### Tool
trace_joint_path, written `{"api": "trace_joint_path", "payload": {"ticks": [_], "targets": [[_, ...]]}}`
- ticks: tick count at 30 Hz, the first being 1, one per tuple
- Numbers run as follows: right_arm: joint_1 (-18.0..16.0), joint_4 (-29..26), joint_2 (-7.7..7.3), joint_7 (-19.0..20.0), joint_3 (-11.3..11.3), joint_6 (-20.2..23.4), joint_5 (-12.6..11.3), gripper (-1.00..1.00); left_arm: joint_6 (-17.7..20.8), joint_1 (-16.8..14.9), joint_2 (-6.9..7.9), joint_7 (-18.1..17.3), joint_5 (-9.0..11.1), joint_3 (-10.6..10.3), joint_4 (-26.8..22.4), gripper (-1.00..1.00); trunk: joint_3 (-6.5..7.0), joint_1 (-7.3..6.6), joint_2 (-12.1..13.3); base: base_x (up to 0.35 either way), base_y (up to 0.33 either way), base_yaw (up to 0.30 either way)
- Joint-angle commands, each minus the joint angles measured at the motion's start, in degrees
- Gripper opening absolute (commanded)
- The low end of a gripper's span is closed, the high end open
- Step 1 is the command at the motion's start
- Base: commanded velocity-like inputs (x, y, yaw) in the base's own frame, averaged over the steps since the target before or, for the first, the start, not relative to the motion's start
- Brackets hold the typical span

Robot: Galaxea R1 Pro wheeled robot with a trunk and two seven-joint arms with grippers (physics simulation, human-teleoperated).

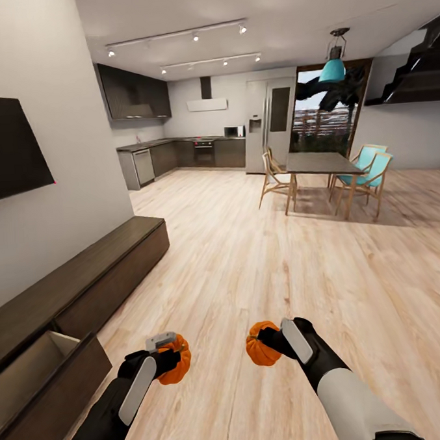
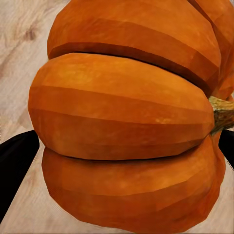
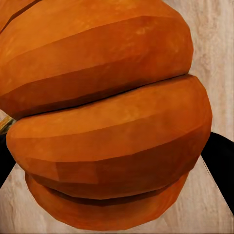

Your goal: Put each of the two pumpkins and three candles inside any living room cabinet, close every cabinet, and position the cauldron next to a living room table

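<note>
While we face the open room, our left gripper (image 1: 165, 360) clasps one pumpkin (image 1: 177, 368) and our right gripper (image 1: 274, 344) clasps the other pumpkin (image 1: 260, 352), both above the wood floor (image 1: 262, 263); the cabinet (image 1: 87, 280) runs along its left edge, nearest drawer (image 1: 43, 371) open.

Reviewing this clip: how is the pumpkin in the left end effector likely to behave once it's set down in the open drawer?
The pumpkin in the left end effector looks rigid, its ribs undented in the grip. Being round, it may roll a bit when released. The open drawer of the cabinet has walls that should probably stop it.
</note>
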Motion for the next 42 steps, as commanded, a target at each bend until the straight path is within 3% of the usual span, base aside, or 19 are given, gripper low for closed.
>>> {"api": "trace_joint_path", "payload": {"ticks": [1, 9, 42], "targets": [[-0.02, -0.14, 0.03, -0.52, 0.15, 0.11, -0.55, -1.00, 0.04, -0.06, 0.03, 0.61, 0.52, -0.17, -0.07, -1.00, -0.06, 0.03, -0.03, 0.272, -0.164, 0.229], [-0.02, -0.14, 0.03, -0.55, 0.75, 0.11, -0.57, -1.00, 0.05, -0.08, 0.03, 0.69, 0.58, -0.24, -0.07, -1.00, -0.06, 0.03, -0.03, 0.108, -0.081, 0.137], [-0.02, -0.14, 0.19, -0.48, 0.84, 0.11, -0.49, -1.00, -0.03, -0.06, -0.06, 0.70, 0.58, -0.27, -0.07, -1.00, -0.06, 0.03, -0.03, 0.045, -0.018, 0.288]]}}
